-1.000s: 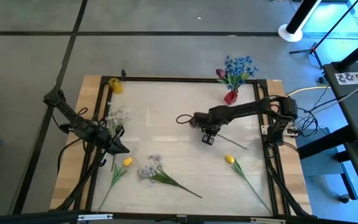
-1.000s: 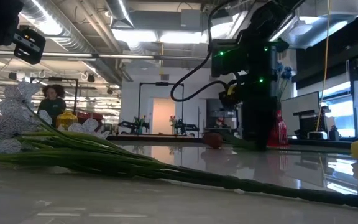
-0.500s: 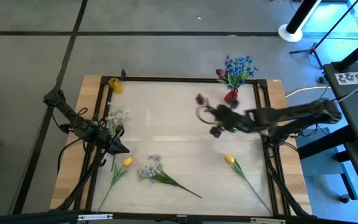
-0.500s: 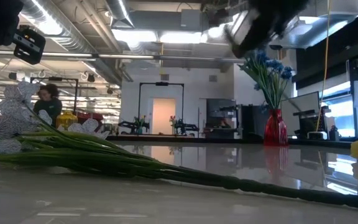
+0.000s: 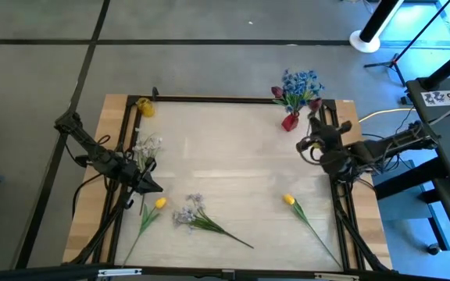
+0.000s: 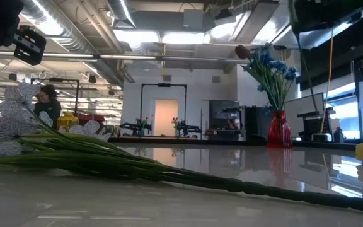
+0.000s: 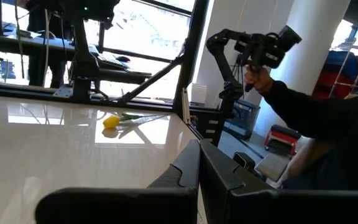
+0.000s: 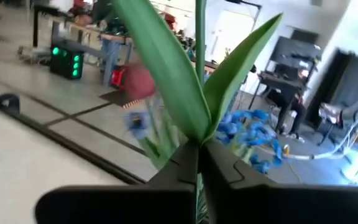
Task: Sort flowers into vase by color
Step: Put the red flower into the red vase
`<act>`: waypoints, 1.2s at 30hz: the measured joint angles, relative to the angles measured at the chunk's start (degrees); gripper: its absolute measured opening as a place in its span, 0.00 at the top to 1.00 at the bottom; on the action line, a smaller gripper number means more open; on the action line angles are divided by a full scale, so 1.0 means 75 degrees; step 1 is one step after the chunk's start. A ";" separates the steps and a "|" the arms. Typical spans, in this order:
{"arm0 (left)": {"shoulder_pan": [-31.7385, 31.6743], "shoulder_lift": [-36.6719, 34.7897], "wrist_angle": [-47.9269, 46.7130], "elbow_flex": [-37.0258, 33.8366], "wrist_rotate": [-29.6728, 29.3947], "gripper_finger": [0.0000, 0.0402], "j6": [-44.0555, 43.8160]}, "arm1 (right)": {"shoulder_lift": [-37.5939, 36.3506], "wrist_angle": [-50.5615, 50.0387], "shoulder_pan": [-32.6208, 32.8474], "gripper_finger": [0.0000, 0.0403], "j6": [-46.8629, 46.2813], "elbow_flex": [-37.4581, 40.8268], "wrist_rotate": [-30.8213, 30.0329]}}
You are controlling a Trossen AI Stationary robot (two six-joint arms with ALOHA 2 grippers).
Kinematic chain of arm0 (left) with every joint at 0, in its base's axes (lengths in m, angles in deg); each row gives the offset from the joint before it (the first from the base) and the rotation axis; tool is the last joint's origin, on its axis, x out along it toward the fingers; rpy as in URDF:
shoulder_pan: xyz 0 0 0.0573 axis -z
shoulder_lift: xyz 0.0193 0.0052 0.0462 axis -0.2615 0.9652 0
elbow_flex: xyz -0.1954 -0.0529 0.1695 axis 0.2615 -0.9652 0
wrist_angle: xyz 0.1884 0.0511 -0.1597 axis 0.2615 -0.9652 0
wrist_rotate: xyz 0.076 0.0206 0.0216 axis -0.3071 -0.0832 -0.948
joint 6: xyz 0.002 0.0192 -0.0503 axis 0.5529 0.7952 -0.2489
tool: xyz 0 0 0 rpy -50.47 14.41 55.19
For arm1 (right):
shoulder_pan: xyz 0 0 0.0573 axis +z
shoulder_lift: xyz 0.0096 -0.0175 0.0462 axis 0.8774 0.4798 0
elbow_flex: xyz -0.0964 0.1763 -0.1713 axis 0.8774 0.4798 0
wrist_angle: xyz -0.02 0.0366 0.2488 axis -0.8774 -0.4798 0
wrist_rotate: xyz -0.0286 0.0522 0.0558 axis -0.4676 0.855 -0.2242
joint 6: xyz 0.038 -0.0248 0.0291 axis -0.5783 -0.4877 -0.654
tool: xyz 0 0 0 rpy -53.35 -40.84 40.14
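Tulip, dark red, has just been swung off the table to the vase, clenched in the right pincer; insertion looks next.

The pale tabletop lies open through its middle. Along the near edge lie a white spray with a long green stem and two yellow tulips. At the far right corner, the red vase of blue flowers (tall, spreading) crowds the black frame rail.
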 joint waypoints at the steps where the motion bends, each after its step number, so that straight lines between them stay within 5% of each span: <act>1: 0.0000 -0.0002 0.0001 0.0000 0.0001 1.00 0.0000 | -0.0095 -0.0003 -0.0168 0.99 -0.0091 0.0013 0.0005; 5: -0.0001 0.0001 -0.0002 0.0000 0.0000 1.00 0.0000 | -0.0399 0.0026 -0.0971 0.98 -0.0484 0.0015 0.0439; 13: 0.0001 -0.0001 -0.0001 0.0000 0.0001 1.00 0.0000 | -0.0573 0.1441 -0.2969 0.98 0.0574 0.0020 0.3425; 24: -0.0002 -0.0002 -0.0002 -0.0003 0.0002 1.00 0.0000 | -0.0701 0.6865 -0.4345 0.99 0.4309 0.0788 0.4244; 36: -0.0002 -0.0001 0.0001 -0.0003 -0.0001 1.00 0.0000 | -0.0673 0.8079 -0.5522 0.99 0.4059 0.2306 0.5197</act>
